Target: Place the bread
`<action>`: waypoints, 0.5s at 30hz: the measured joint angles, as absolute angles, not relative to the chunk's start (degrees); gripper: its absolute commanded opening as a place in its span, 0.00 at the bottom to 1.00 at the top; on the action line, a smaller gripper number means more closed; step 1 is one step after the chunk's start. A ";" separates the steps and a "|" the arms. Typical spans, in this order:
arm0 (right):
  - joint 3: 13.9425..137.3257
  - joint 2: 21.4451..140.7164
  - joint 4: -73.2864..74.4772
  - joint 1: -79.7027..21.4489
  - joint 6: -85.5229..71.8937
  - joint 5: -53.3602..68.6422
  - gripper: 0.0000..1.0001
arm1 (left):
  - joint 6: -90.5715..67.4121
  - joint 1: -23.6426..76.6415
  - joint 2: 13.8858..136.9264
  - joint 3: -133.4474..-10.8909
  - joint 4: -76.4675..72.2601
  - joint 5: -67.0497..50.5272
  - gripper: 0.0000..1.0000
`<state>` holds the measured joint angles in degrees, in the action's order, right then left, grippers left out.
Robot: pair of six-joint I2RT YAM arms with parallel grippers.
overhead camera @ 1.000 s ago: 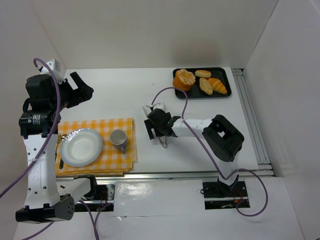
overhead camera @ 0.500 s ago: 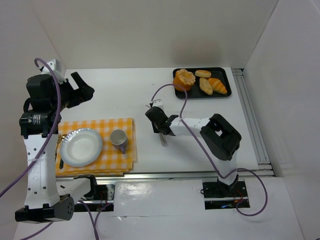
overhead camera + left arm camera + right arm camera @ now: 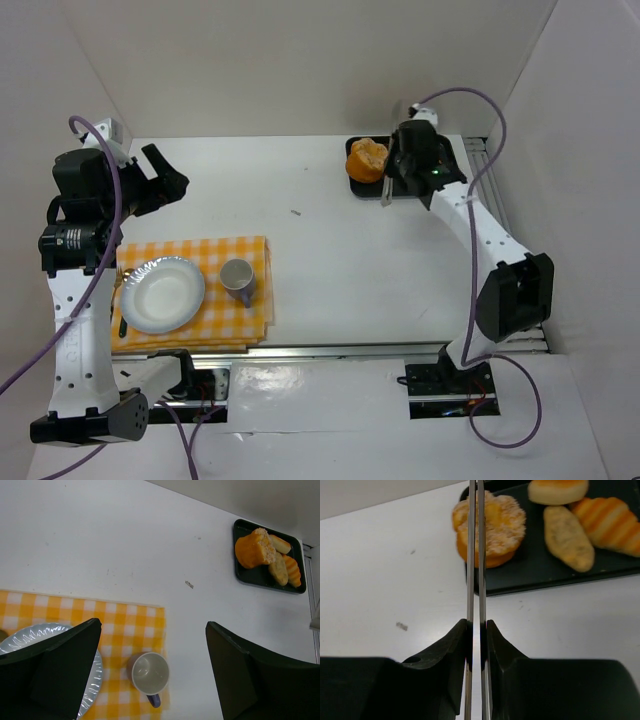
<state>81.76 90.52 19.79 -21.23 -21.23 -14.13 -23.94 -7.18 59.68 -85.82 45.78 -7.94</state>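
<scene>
Several pieces of bread lie on a black tray (image 3: 540, 565) at the back right. The biggest is an orange muffin-like bread (image 3: 367, 158) (image 3: 495, 527) (image 3: 255, 547). My right gripper (image 3: 398, 178) (image 3: 476, 625) is shut on thin metal tongs (image 3: 475, 555). The two blades are pressed close together and point across the muffin-like bread. From above, the right arm hides most of the tray. My left gripper (image 3: 165, 180) (image 3: 154, 626) hangs open and empty, high over the left side of the table.
A yellow checked cloth (image 3: 200, 320) at the front left carries a white plate (image 3: 162, 293) and a cup (image 3: 237, 277) (image 3: 148, 672). An oval roll (image 3: 568, 539), a croissant (image 3: 607, 522) and a small roll (image 3: 557, 490) share the tray. A metal rail (image 3: 505, 240) runs along the right edge.
My right gripper closed on the tongs at the middle of the table, then swung with them to the tray at the back right. The left arm has not moved.
</scene>
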 measured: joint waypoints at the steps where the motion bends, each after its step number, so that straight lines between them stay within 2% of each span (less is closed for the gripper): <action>1: 82.32 90.54 20.38 -18.31 -21.15 -12.58 0.26 | -23.97 -7.18 59.68 -85.82 45.80 -7.94 0.99; 8: 82.46 91.13 24.34 -10.59 -21.45 -1.89 0.35 | -23.94 -7.18 59.68 -85.82 45.78 -7.94 0.99; 11: 82.19 91.11 24.18 -7.25 -22.15 2.26 0.47 | -23.94 -7.18 59.68 -85.82 45.80 -7.94 0.99; 15: 81.21 91.11 24.10 -1.98 -22.87 3.36 0.50 | -23.94 -7.18 59.68 -85.82 45.78 -8.01 0.99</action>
